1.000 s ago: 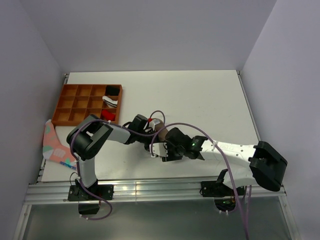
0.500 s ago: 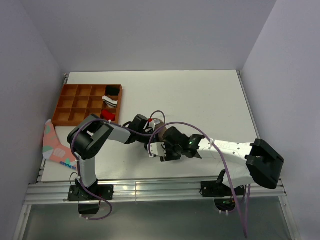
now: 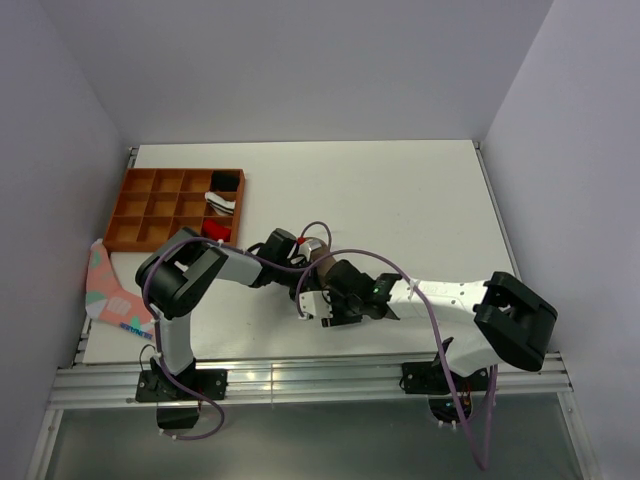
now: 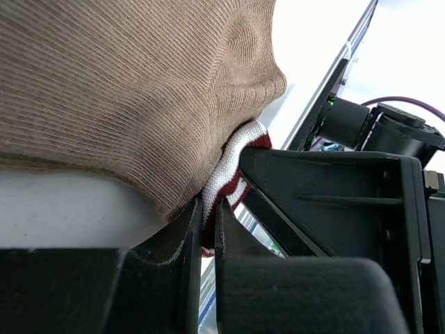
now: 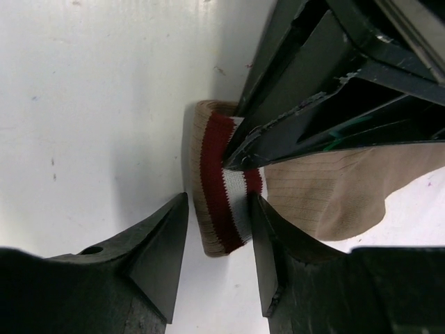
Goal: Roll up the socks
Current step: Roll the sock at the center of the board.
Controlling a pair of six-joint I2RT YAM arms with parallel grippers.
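Lavender walls [image 3: 300,70] are enclosing a white table [image 3: 400,200], where an orange divided tray [image 3: 140,245] is sitting at the far left. Something red [image 3: 213,230] is lying in its near-right compartment, possibly a sock, though it is too small to tell. Near the front middle, the tan sock [image 4: 125,90] is lying on the table. The left gripper [image 4: 208,216] is pinching its maroon-and-white cuff [image 5: 226,188] in nearly closed jaws. The right gripper [image 5: 217,229] is straddling that cuff, jaws partly apart, not clamping it.
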